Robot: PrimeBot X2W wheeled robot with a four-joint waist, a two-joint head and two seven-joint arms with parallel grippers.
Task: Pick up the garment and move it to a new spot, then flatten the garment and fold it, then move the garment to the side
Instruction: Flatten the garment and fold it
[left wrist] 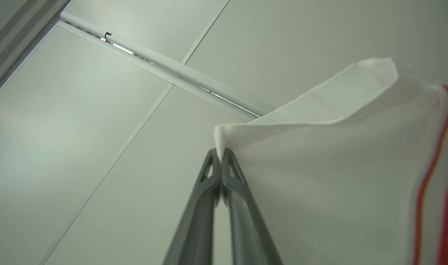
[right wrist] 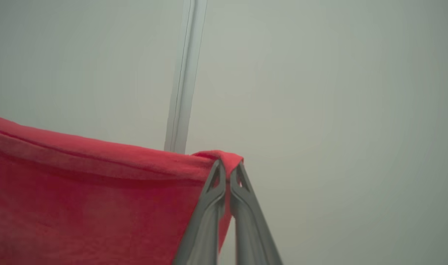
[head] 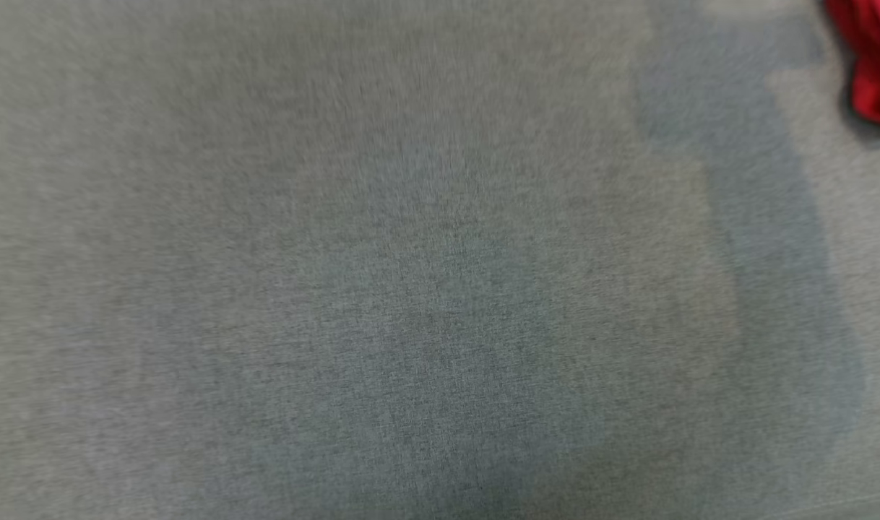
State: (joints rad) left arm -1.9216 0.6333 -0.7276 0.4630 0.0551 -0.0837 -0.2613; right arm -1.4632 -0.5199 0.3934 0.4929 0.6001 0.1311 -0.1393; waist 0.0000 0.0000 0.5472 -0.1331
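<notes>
**A:** Head view is a grey woven surface (head: 339, 253), blurred. A red cloth (head: 873, 65) sits at the top right corner, cut off by the frame edge. Can't tell if it's lying on the surface or hanging over it.

**B:** Left arm?

**A:** The left gripper (left wrist: 221, 152) points up at pale ceiling panels (left wrist: 80, 129) with a light rail (left wrist: 165, 66) across them. Jaws are closed, pinching the corner of a white cloth (left wrist: 319, 176). The cloth spreads to the right of that view with its top edge folded over. A red stripe (left wrist: 428, 176) runs down near its right side.

**B:** Right arm?

**A:** The right gripper (right wrist: 229, 167) has its jaws closed too, clamped on the top hem of the red cloth (right wrist: 80, 191). The cloth stretches left and down from the grip. Behind it is plain pale ceiling with a pale strip (right wrist: 181, 73).

**B:** Is it one garment?

**A:** Can't tell. No view shows the white and red parts joining up, apart from the red stripe on the white piece.
</notes>
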